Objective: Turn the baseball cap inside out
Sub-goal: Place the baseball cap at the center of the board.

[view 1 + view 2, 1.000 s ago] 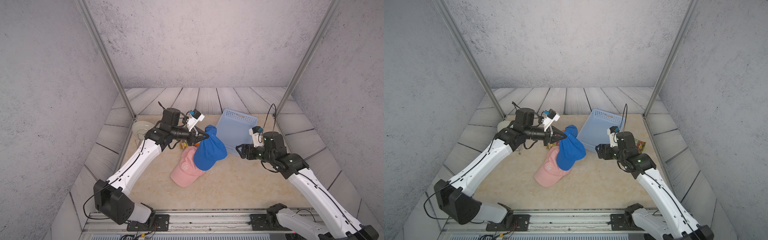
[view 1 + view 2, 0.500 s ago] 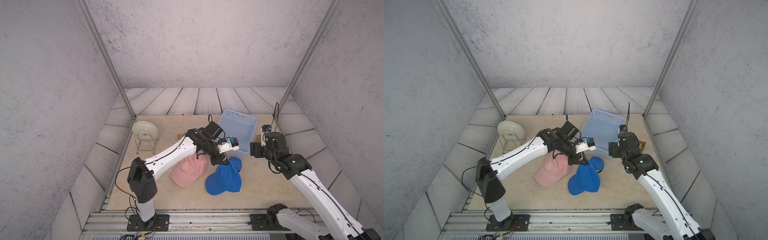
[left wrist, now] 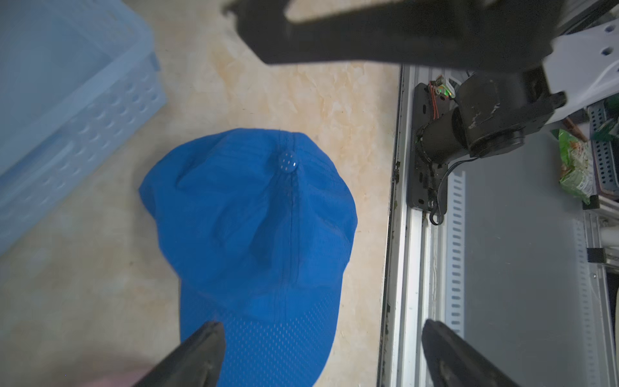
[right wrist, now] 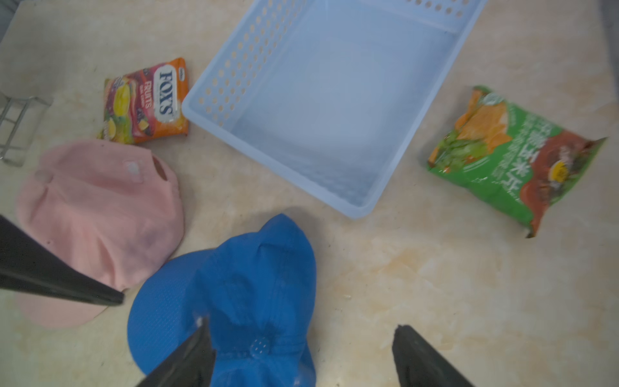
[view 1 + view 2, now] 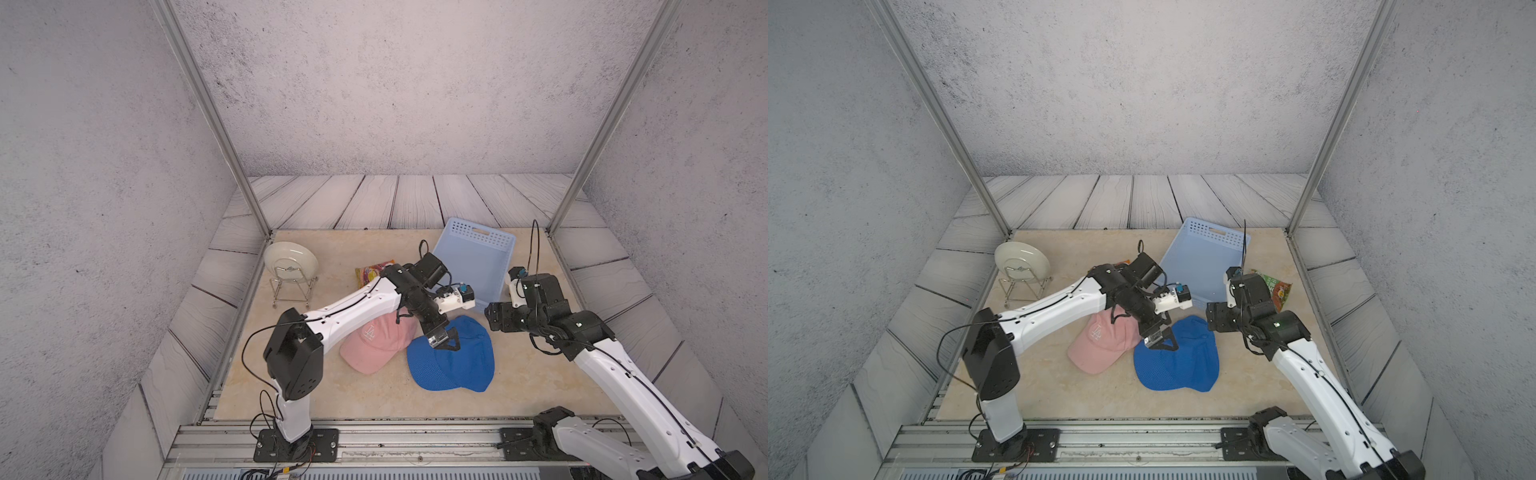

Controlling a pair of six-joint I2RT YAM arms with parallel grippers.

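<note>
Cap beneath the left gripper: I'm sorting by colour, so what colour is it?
The cap is blue, its brim mesh-textured; clearest in the left wrist view.

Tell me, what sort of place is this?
Probably a lab test cell: printed wall panels on metal posts, arm bases bolted to an aluminium rail, props like the blue cap and basket.

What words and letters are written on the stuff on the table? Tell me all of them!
"FOX'S": big letters on the orange candy bag.
"FRUITS": beside that on the same bag; the smaller print near it is too blurred to read.
"LA": white interlocked letters on the pink cap.
Writing on the green snack bag: too blurred to read.
No writing shows on the blue cap.
</note>
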